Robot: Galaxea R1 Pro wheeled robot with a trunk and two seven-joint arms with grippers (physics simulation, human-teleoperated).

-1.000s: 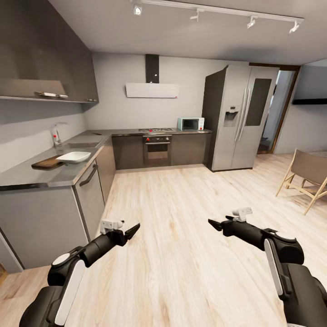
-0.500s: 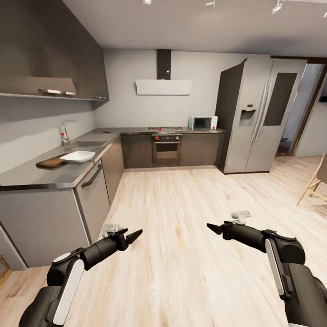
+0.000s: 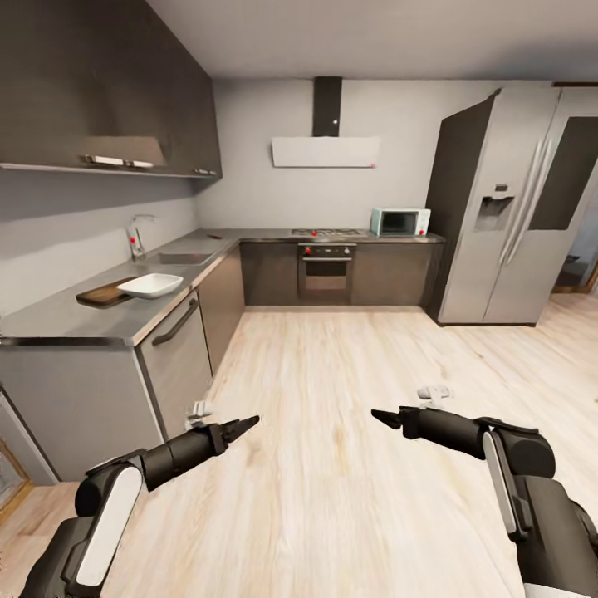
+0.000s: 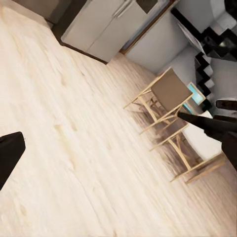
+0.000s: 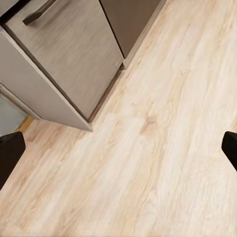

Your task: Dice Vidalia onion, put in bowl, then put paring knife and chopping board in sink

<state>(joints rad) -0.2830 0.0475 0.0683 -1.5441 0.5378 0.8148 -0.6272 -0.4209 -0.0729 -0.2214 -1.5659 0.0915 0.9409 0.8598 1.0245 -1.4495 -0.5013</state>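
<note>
The countertop (image 3: 66,320) runs along the left wall in the head view. On it lies the dark brown chopping board (image 3: 101,293), and the white bowl (image 3: 150,286) sits against its far end. Beyond them is the sink (image 3: 179,258) with its tap (image 3: 136,237). The Vidalia onion is hidden inside the basin, and the paring knife is too small to make out. My left gripper (image 3: 242,428) and right gripper (image 3: 385,418) hang open and empty over the floor, far from the counter. The right wrist view has a dark fingertip (image 5: 10,153) at each side edge.
Grey cabinet fronts (image 3: 170,357) with bar handles stand close on my left. An oven (image 3: 325,271), a microwave (image 3: 400,221) and a tall fridge (image 3: 507,208) line the far wall. Wooden chairs (image 4: 170,106) appear in the left wrist view. Light wood floor (image 3: 332,390) stretches ahead.
The whole picture has shifted right and the ceiling lights have left the frame, so the camera has turned left and tilted. Both arms keep the same open pose.
</note>
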